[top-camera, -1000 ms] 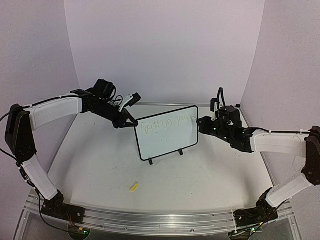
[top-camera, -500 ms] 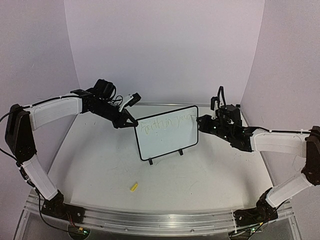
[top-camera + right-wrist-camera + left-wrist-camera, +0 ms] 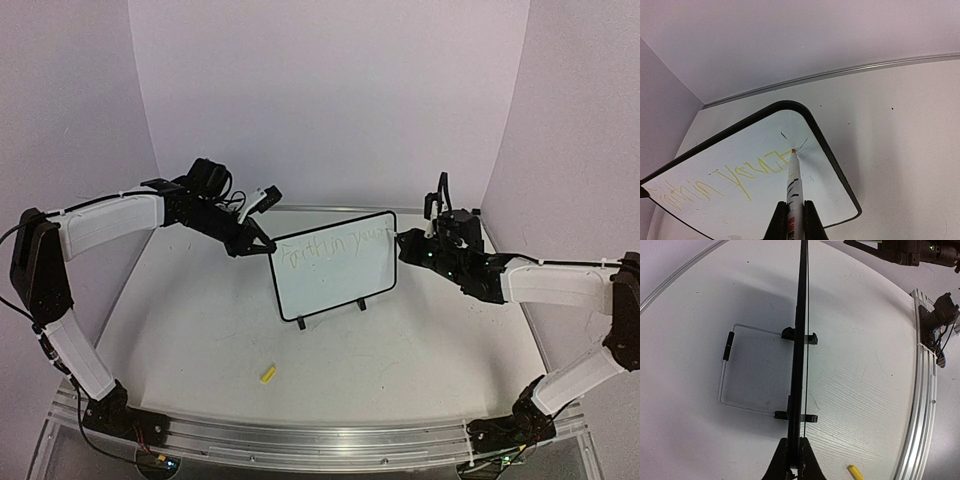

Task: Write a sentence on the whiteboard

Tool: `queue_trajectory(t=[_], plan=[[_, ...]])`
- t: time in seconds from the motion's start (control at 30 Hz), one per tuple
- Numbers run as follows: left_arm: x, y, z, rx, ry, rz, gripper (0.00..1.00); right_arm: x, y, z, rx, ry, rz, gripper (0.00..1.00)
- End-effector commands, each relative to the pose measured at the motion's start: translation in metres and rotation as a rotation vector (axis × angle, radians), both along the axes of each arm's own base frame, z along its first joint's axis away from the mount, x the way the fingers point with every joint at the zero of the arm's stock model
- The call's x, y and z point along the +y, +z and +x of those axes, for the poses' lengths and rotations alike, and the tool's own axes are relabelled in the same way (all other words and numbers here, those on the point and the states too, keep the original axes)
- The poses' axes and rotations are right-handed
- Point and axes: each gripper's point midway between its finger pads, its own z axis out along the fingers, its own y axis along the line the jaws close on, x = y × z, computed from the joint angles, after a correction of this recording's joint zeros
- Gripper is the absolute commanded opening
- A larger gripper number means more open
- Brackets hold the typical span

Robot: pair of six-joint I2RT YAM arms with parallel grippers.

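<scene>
The whiteboard (image 3: 335, 268) stands upright on two black clip feet at the table's middle. One line of faint yellow-green cursive, the sentence (image 3: 332, 243), runs along its top; it also shows in the right wrist view (image 3: 735, 177). My left gripper (image 3: 262, 243) is shut on the board's left edge; in the left wrist view the board (image 3: 801, 340) is seen edge-on between the jaws (image 3: 794, 467). My right gripper (image 3: 412, 247) is shut on a white marker (image 3: 793, 182), whose tip touches the board (image 3: 765, 200) at the end of the writing.
A yellow marker cap (image 3: 267, 374) lies on the table in front of the board, also in the left wrist view (image 3: 856, 472). A wire stand (image 3: 727, 371) lies flat behind the board. The aluminium rail (image 3: 320, 440) runs along the near edge. Walls enclose the back and sides.
My right gripper with the marker has shifted slightly right along the top line. The board and left arm have not moved.
</scene>
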Motion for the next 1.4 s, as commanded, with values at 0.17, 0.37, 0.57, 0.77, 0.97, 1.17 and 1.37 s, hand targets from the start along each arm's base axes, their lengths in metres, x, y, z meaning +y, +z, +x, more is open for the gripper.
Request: queue_trajectory(t=[0.17,0.37,0.57,0.77,0.97,1.17,1.37], plan=[[0.011,-0.048,-0.013,0.112,0.012,0.149,0.0,-0.003,0.025,0.001,-0.05,-0.014,0.046,0.0],[0.01,-0.046,-0.013,0.122,0.017,0.144,0.0,-0.011,0.025,-0.022,-0.026,0.019,0.067,0.0],[0.009,-0.046,-0.013,0.131,0.015,0.138,0.0,-0.004,0.03,-0.048,-0.023,0.149,0.068,0.0],[0.01,-0.047,-0.011,0.126,0.033,0.146,0.0,0.014,0.036,-0.067,-0.028,0.298,0.087,0.0],[0.01,-0.047,-0.011,0.117,0.038,0.152,0.0,0.031,0.041,-0.088,-0.038,0.381,0.095,0.0],[0.007,-0.05,-0.011,0.111,0.047,0.162,0.0,0.075,0.035,-0.114,-0.063,0.445,0.057,0.0],[0.006,-0.049,-0.011,0.109,0.057,0.158,0.0,0.126,0.018,-0.124,-0.062,0.538,0.073,0.0]])
